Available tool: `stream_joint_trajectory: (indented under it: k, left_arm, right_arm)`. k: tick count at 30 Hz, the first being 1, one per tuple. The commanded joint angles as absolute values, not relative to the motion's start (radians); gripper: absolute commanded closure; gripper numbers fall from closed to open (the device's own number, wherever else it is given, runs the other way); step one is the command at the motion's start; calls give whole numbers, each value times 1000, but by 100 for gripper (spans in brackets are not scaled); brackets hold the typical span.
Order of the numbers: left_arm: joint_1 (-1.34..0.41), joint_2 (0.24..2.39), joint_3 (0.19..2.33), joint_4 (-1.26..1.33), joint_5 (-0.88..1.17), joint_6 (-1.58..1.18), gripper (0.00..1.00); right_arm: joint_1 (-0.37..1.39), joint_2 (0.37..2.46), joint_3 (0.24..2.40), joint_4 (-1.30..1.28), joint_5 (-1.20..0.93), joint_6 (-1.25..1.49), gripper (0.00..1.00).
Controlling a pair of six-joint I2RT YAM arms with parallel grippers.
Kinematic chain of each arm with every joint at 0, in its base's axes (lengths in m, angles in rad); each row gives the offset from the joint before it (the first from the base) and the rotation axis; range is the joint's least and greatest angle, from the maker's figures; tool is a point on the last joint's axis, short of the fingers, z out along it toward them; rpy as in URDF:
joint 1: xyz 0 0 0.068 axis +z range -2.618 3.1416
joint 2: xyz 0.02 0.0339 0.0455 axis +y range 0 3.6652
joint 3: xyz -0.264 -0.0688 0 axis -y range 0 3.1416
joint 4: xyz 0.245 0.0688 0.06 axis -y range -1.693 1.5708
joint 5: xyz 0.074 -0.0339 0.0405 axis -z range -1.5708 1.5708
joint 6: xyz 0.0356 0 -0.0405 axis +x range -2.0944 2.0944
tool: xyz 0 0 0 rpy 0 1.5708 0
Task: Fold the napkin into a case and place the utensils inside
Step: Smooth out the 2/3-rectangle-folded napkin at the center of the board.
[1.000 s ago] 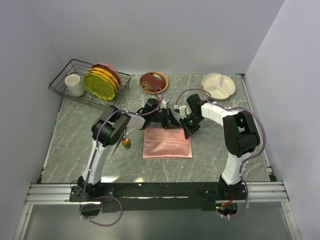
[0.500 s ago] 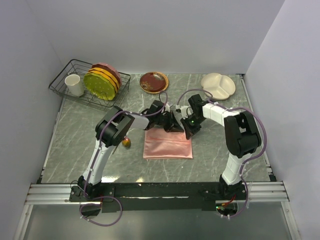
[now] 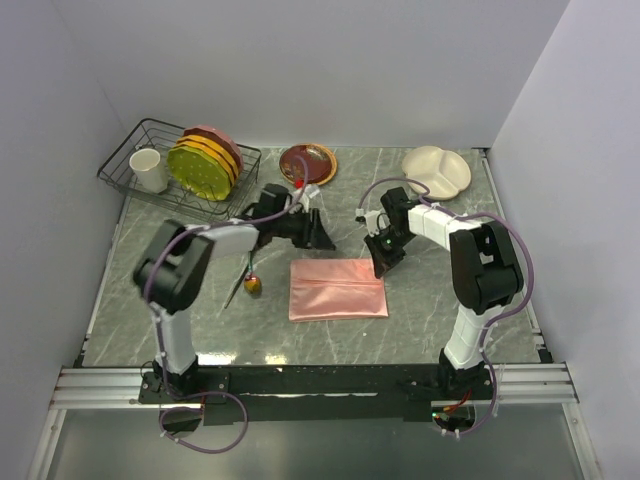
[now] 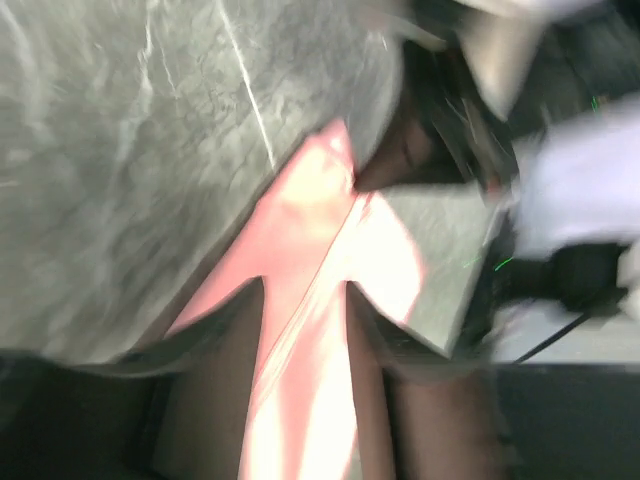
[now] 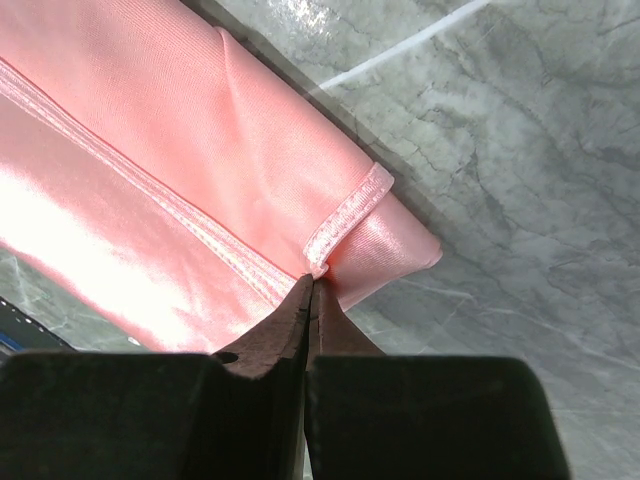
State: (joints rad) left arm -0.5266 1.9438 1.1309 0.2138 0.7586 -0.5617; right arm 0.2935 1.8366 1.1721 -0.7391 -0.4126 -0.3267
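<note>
The salmon-pink napkin (image 3: 338,290) lies folded into a flat rectangle, the case, mid-table. My right gripper (image 3: 381,265) sits at its far right corner. In the right wrist view the right gripper (image 5: 312,282) is shut, its tips pinching the hem of the napkin (image 5: 150,180). My left gripper (image 3: 322,240) hovers just beyond the far edge, off the cloth. In the blurred left wrist view the left gripper (image 4: 303,290) is open, with the napkin (image 4: 320,230) showing between its fingers. The utensils (image 3: 247,282), one with a gold head on a teal handle and one slim and dark, lie left of the napkin.
A wire dish rack (image 3: 130,165) at the far left holds a white cup (image 3: 150,170) and stacked plates (image 3: 205,165). A brown plate (image 3: 307,163) and a cream divided plate (image 3: 437,170) sit along the back edge.
My left gripper has opened, let go of the napkin and drawn back to the left and away from its far edge. The right gripper has stayed at its corner.
</note>
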Motion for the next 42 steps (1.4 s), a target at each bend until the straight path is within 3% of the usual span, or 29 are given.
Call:
stream_joint_trajectory:
  k: [1,6,12,42]
  left_arm:
    - [-576,1706,1045,-108,718,123,69]
    - [-695,1601,939,-160,557,333,87]
    - [-788,1620,914,-153,454,362,93]
    - [-841,1807,1009,-298,314,275,99]
  right_arm:
    - [285,1844,1216,-767,-431,-328,100]
    - [285,1841,1218,-775,-443,-324,100]
    - [285,1835,1213,-788,-442,-328,100]
    - [284,1829,1235,-897,-377,-512,100]
